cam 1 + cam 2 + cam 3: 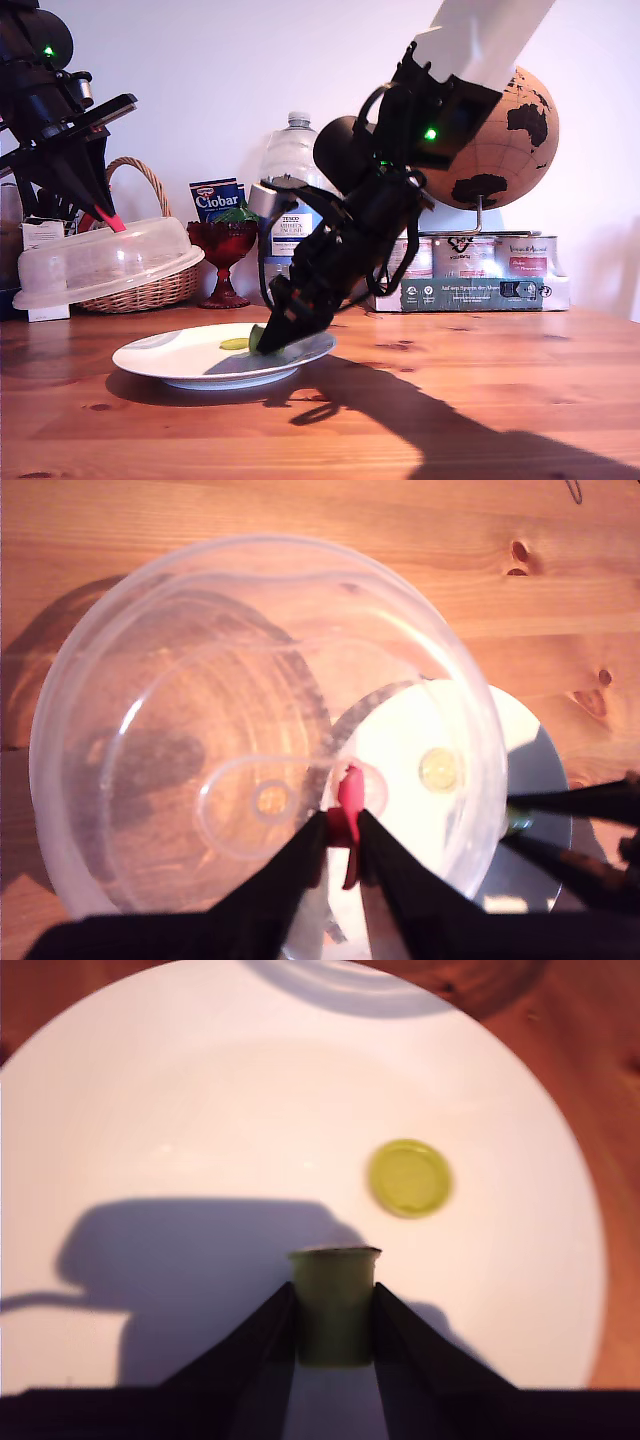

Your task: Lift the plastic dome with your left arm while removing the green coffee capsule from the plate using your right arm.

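my first pincer (342, 842) is pinching the red tab (349, 798) on top of the plastic dome (250, 730), with both fingers pressing on the tab. in the exterior view, the all-black arm (50, 110) is holding the dome up in the air at the exterior view's left, and the dome is tipping a bit. it is hanging in front of a wicker basket (150, 285), well above the bench (480, 400) and off to the side of the plate (170, 355).

my second pincer (332, 1335) is closing on the green coffee capsule (332, 1300), and the capsule is sitting snug between the two black fingers. the capsule is down on the white plate, or maybe just a tiny bit above it; it is hard to tell. in the exterior view, the arm with the white top part (480, 40) is reaching down to the plate's right side as that view shows it, and the pincer tip is covering most of the capsule.

a small flat green disc (409, 1177) is lying on the plate near the capsule, not touching it.

behind the plate, a red glass (222, 255), a plastic bottle (290, 190), a blue box (215, 198) and a brown globe (505, 140) are standing along the wall.
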Robot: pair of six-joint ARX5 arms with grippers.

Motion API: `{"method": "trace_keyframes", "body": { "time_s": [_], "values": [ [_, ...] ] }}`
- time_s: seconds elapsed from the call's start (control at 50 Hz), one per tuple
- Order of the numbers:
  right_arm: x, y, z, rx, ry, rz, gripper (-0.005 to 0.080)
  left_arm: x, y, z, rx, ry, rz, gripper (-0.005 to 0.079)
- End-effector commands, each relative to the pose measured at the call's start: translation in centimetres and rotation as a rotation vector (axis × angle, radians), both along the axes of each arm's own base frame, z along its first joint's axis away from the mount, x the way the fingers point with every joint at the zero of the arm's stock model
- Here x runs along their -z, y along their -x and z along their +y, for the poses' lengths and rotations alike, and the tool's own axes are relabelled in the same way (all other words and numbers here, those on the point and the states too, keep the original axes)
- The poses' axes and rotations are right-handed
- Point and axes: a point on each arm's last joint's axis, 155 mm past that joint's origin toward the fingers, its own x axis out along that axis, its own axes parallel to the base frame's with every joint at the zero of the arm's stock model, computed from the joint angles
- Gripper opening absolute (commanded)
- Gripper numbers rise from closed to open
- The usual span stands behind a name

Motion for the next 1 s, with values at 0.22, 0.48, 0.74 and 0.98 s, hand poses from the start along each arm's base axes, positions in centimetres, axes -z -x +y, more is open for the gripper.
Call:
{"method": "trace_keyframes", "body": {
  "time_s": [0.22,0.48,0.74,0.98],
  "values": [
    [-3.1,-3.3,-1.5,0.091,0.020,-0.007,0.0118,-1.6,-0.3,-0.2,0.009,0.005,-0.045,-0.0022],
    [-2.7,-3.7,-6.1,0.197,0.159,0.089,0.0118,-1.6,-0.3,-0.2,0.009,0.005,-0.046,-0.0022],
    [-1.9,-3.9,-10.7,0.307,0.274,0.157,0.0118,-1.6,-0.3,-0.2,0.010,0.005,-0.046,-0.0022],
    [-0.4,-2.0,-15.1,0.363,0.388,0.279,0.0115,-1.7,-0.4,-0.3,0.012,0.011,-0.051,-0.0022]
  ]
}}
